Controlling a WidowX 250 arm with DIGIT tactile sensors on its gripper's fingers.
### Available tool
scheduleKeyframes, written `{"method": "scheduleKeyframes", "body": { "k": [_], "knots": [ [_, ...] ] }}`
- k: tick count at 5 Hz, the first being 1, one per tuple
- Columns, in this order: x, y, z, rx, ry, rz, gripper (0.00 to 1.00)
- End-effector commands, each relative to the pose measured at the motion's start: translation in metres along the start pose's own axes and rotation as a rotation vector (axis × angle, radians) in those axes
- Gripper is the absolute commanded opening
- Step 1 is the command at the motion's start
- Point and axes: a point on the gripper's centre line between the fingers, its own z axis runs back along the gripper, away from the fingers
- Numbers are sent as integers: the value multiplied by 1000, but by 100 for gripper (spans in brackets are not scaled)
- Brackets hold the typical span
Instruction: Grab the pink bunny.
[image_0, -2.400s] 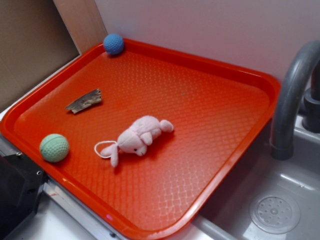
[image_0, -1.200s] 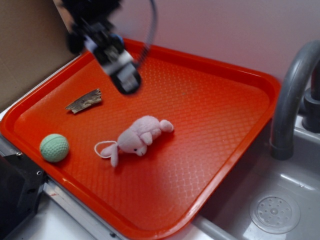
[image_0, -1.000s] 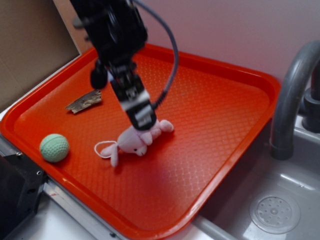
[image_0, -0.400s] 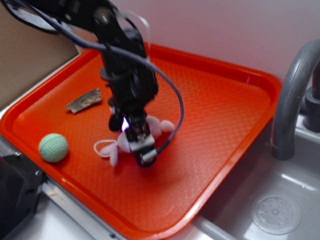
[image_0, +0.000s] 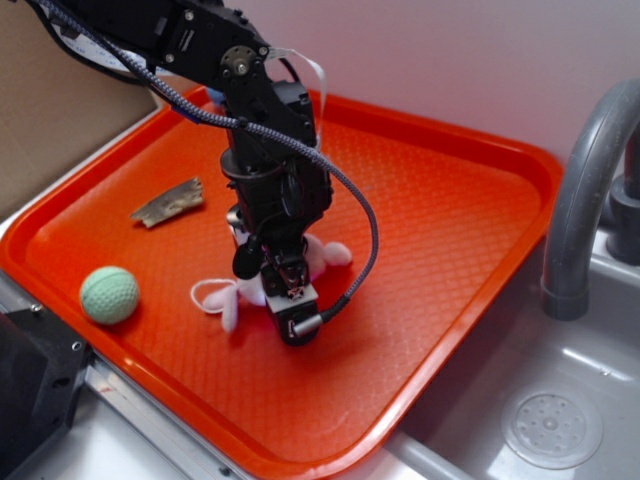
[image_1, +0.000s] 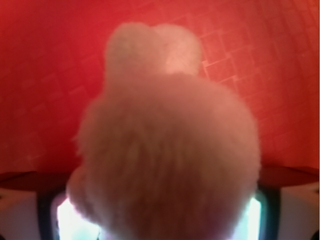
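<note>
The pink bunny (image_0: 322, 254) lies on its side in the middle of the red tray (image_0: 470, 140), its white string loop (image_0: 205, 292) trailing to the left. My gripper (image_0: 276, 286) is down over the bunny's body, one finger in front of it and one behind. In the wrist view the fuzzy bunny (image_1: 165, 145) fills the space between the two fingers (image_1: 47, 212), which stand wide apart at the frame's left and right edges. The jaws are open around the bunny.
A mint-green ball (image_0: 108, 295) sits near the tray's front-left rim. A piece of wood (image_0: 168, 202) lies at the left. The blue ball (image_0: 213, 97) is mostly hidden behind the arm. A grey faucet (image_0: 578, 200) and sink (image_0: 550, 428) stand at the right.
The arm came in from the upper left and dropped onto the bunny. Since 0.4 s ago it has settled lower, straddling the bunny. The bunny has barely shifted.
</note>
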Motion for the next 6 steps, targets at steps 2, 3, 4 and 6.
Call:
{"method": "scheduleKeyframes", "body": {
  "k": [2,3,4,6],
  "knots": [
    [3,17,72,45,-144,189,0],
    [11,56,115,27,-176,332,0],
    [0,92,151,-7,-217,482,0],
    [-2,101,186,-11,-283,552,0]
  ]
}}
